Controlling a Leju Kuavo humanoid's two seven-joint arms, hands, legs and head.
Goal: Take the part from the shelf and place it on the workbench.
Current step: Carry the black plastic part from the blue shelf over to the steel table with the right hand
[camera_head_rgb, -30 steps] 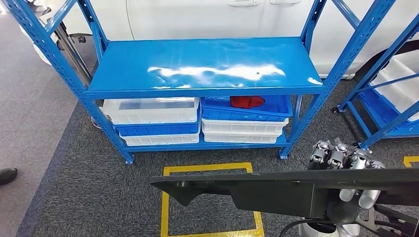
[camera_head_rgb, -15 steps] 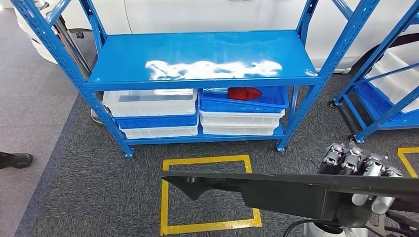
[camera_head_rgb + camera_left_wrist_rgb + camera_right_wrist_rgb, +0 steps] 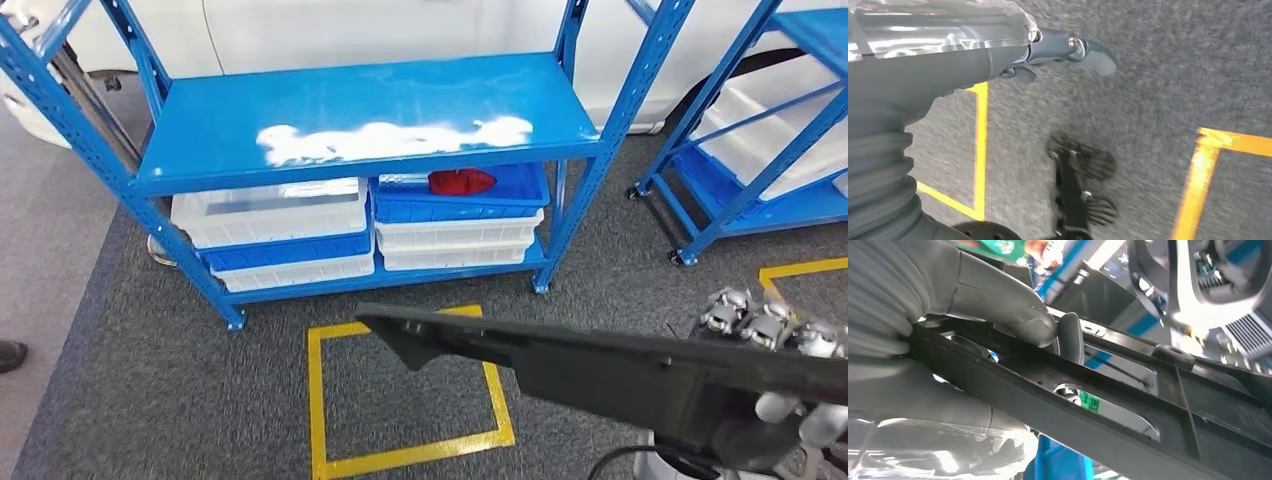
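Note:
A long flat black plastic part [image 3: 600,370] stretches across the lower head view, its pointed end reaching over the yellow floor square. My right hand [image 3: 775,330] grips its right end, silver knuckles showing over the top edge. In the right wrist view the hand [image 3: 973,290] is wrapped around the ribbed black part [image 3: 1073,405], with the thumb pressed on its upper face. My left hand [image 3: 1068,47] hangs over the grey carpet and holds nothing, its thumb sticking out. The blue shelf [image 3: 370,110] stands ahead with a bare top board.
Under the shelf sit white and blue bins [image 3: 280,235]; a red object [image 3: 460,181] lies in the upper blue one. A second blue rack [image 3: 760,150] stands at the right. A yellow square [image 3: 320,400] marks the carpet. A person's shoe [image 3: 8,355] shows at the left edge.
The whole picture has shifted a little left and up, so the camera has moved only slightly. The black part stays in my right hand.

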